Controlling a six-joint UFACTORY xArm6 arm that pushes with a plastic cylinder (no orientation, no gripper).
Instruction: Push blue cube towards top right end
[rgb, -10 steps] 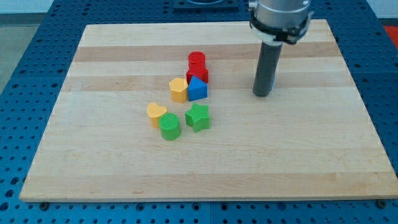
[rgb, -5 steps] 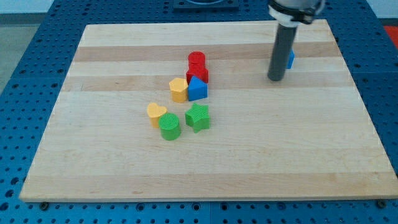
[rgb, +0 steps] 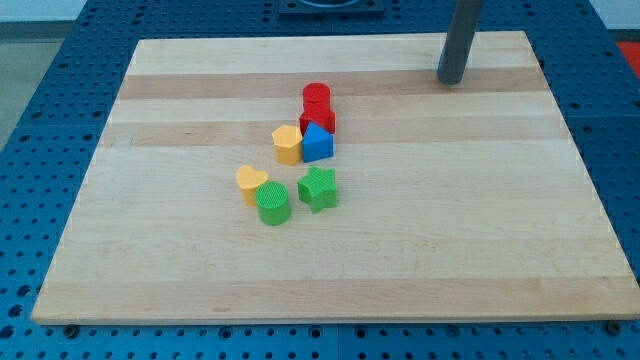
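Note:
My tip (rgb: 452, 80) rests on the wooden board (rgb: 480, 250) near the view's top right, far from the cluster of blocks. The dark rod rises from it out of the view's top. Only a sliver of the blue cube shows in the camera view, at the rod's left edge; the rest is hidden behind the rod. The only other blue block in sight is a pointed, house-like one (rgb: 317, 145) in the cluster at the board's middle.
The cluster holds a red cylinder (rgb: 317, 97), a red block (rgb: 319, 120) just below it, a yellow hexagon (rgb: 287, 143), a yellow heart (rgb: 251, 184), a green cylinder (rgb: 272, 203) and a green star (rgb: 318, 188). Blue perforated table surrounds the board.
The rod has moved up and to the right, towards the top right corner. The sliver of blue cube seen beside it earlier still shows, now at the rod's left edge. The cluster has not moved.

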